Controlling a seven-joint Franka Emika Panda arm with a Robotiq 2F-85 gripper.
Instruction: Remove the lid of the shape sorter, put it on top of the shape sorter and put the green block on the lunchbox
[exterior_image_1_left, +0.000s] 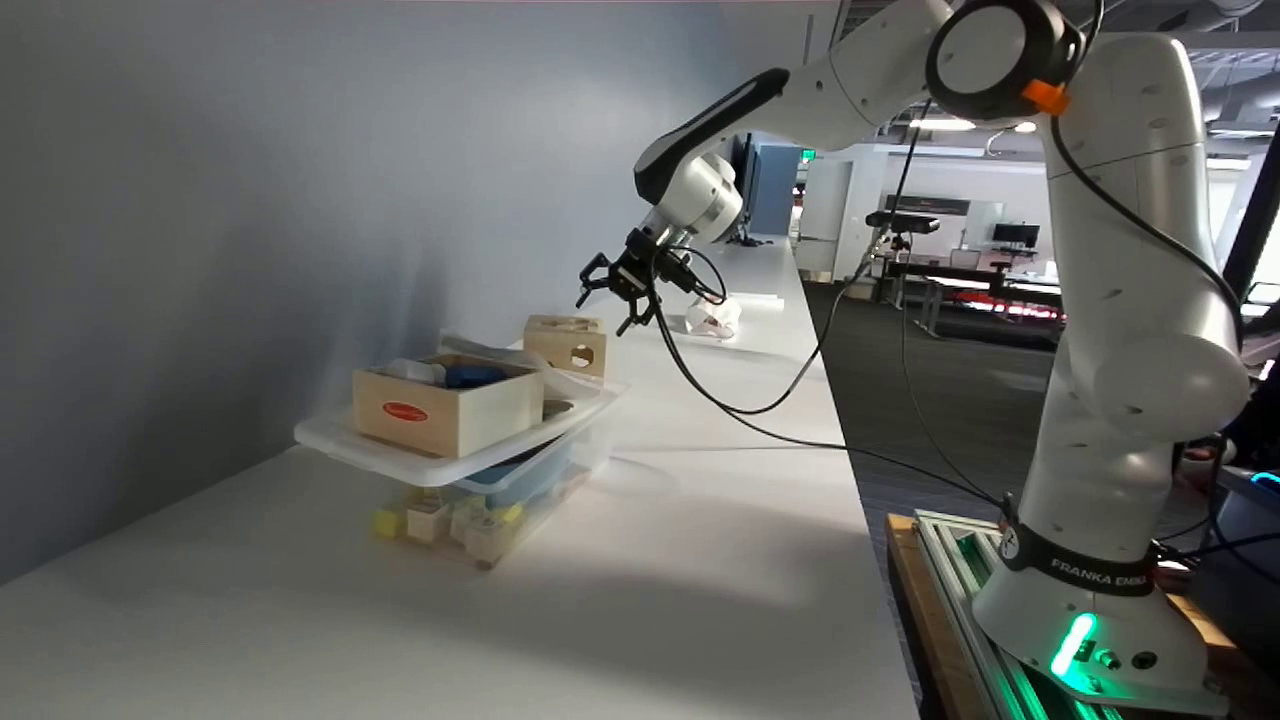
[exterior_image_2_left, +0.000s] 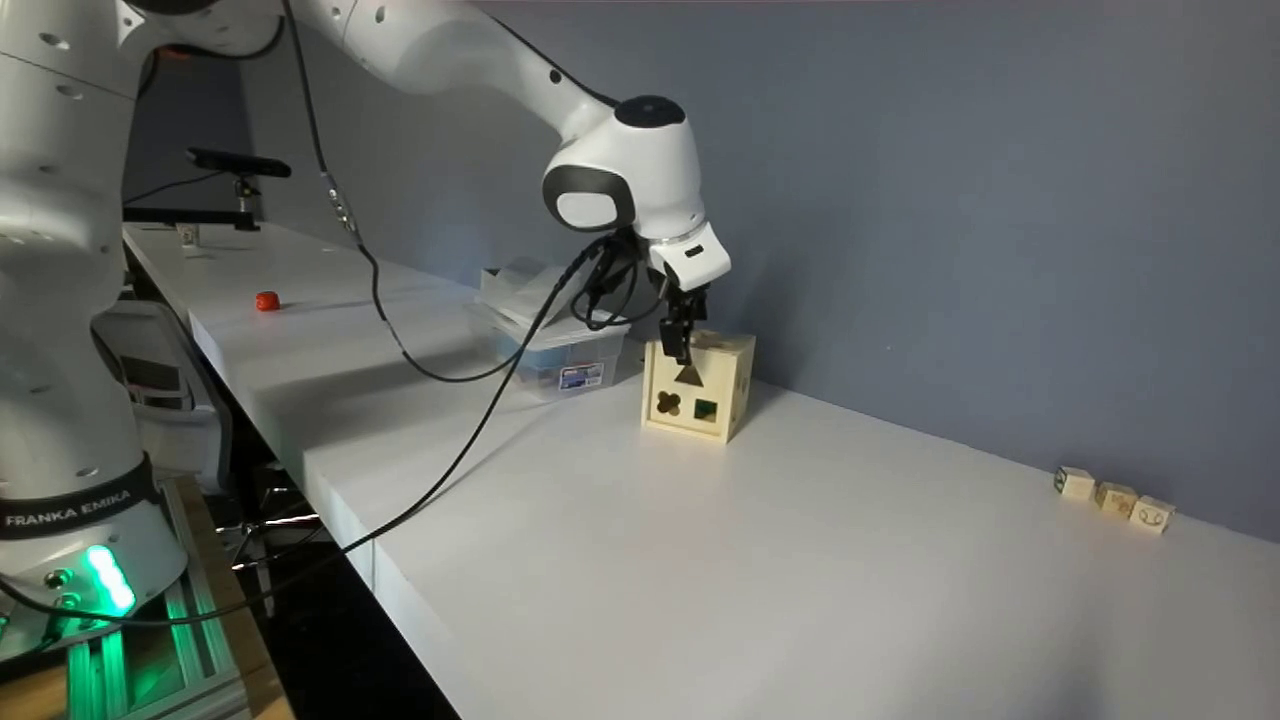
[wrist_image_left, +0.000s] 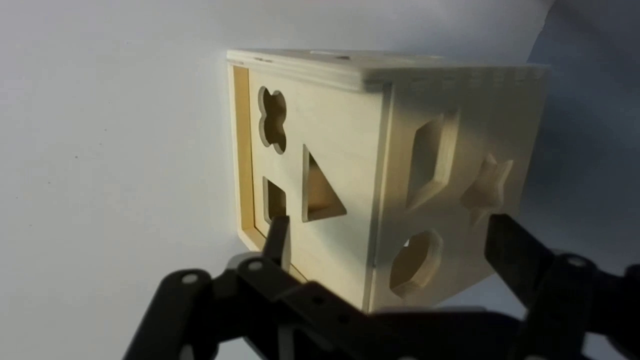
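The shape sorter is a pale wooden cube with cut-out holes (wrist_image_left: 340, 120); it stands on the table in both exterior views (exterior_image_1_left: 560, 340) (exterior_image_2_left: 688, 426). Its front panel, with clover, triangle and square holes, sits in a frame. I cannot tell which face is the lid. A green patch (exterior_image_2_left: 705, 410) shows through the square hole; no green block is seen whole. My gripper (wrist_image_left: 390, 223) is open and empty at the sorter's upper front edge, one finger before the front panel, the other over the top. A clear plastic container (exterior_image_2_left: 570, 365), possibly the lunchbox, stands beside the sorter.
A low wooden box with a red mark (exterior_image_1_left: 405, 411) rests on the container's lid (exterior_image_1_left: 330, 436). Several small wooden cubes (exterior_image_2_left: 1117, 497) lie along the wall. A red object (exterior_image_2_left: 267, 301) lies on the table. The arm's cable (exterior_image_2_left: 450, 475) hangs across the table. A grey wall (exterior_image_2_left: 950, 250) stands behind.
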